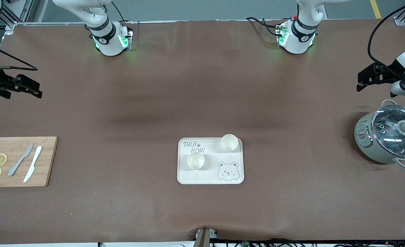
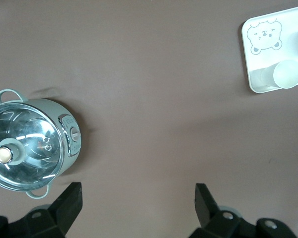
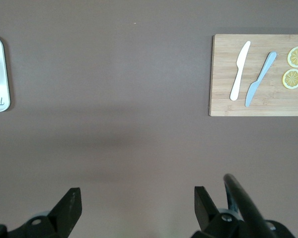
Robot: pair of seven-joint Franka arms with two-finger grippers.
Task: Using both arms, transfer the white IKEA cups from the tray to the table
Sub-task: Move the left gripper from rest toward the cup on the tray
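Two white IKEA cups stand upright on a bear-printed tray (image 1: 188, 178) in the middle of the table. One cup (image 1: 229, 142) is in the tray's corner toward the left arm's end. The other cup (image 1: 195, 160) stands nearer to the front camera. One cup (image 2: 287, 74) and the tray (image 2: 253, 64) also show in the left wrist view. My left gripper (image 1: 372, 78) (image 2: 138, 203) is open and empty over bare table beside the pot. My right gripper (image 1: 22, 87) (image 3: 138, 206) is open and empty over bare table at the right arm's end.
A grey-green pot with a glass lid (image 1: 389, 137) (image 2: 32, 144) stands at the left arm's end. A wooden cutting board (image 1: 17, 161) (image 3: 260, 74) with two knives and two lemon slices lies at the right arm's end. The tray's edge (image 3: 2, 54) shows in the right wrist view.
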